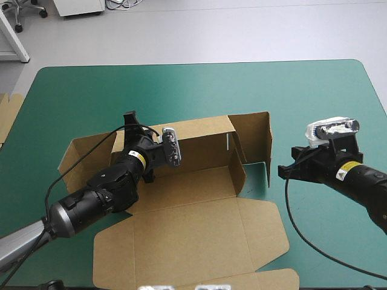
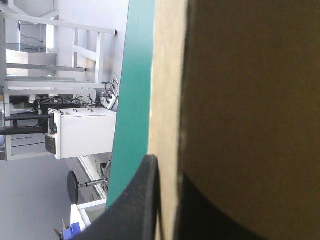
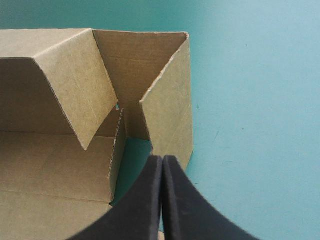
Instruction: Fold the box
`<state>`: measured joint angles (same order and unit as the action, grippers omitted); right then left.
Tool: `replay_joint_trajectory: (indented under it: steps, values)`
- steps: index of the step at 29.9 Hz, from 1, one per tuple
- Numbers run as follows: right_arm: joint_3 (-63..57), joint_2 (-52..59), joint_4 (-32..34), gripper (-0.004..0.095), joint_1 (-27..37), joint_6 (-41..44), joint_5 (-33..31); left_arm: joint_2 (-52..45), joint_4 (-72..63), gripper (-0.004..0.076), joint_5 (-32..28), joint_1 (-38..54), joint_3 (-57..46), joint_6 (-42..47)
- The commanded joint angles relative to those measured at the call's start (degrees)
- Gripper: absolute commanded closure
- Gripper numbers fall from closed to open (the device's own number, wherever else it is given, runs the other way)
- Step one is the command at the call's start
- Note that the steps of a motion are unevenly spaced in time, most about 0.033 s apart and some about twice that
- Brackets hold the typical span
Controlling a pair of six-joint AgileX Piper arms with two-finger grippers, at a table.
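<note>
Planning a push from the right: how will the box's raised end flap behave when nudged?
Likely swings on its crease: the flap stands loose, untucked. The box is thin board, probably light, so it may slide, though the left fingers pinch its far wall.

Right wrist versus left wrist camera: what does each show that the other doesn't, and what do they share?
Only the right wrist view: the box at its open corner, an end flap standing, a second flap leaning inward, and the right gripper, fingers shut and empty, close by the end flap. Only the left wrist view: the left gripper shut on a box wall. Both: brown board and the teal-green cover.
</note>
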<state>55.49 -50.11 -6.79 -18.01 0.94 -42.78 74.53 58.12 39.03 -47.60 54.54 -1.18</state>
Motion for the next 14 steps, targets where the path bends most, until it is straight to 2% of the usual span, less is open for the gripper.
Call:
replay_joint_trajectory:
  steps: [1, 4, 11, 14]
  values:
    - [6.7, -3.6, 0.0, 0.0927, 0.2, 1.3, 0.3, -0.8, -2.9, 0.0734, 0.9, -0.6, 0.3, 3.1]
    - [12.5, -9.1, -0.7, 0.0927, 0.2, 1.6, -3.3, -0.8, -2.9, 0.0734, 0.9, -0.6, 0.3, 3.7]
    - [28.9, -21.1, -7.2, 0.0927, 0.2, -0.9, -11.0, -0.8, -2.7, 0.0734, 1.4, -0.6, 0.3, 3.7]
    - [35.6, -25.9, -7.3, 0.0927, 0.2, -0.9, -15.0, -0.8, -1.7, 0.0734, 1.6, -0.6, 0.3, 3.7]
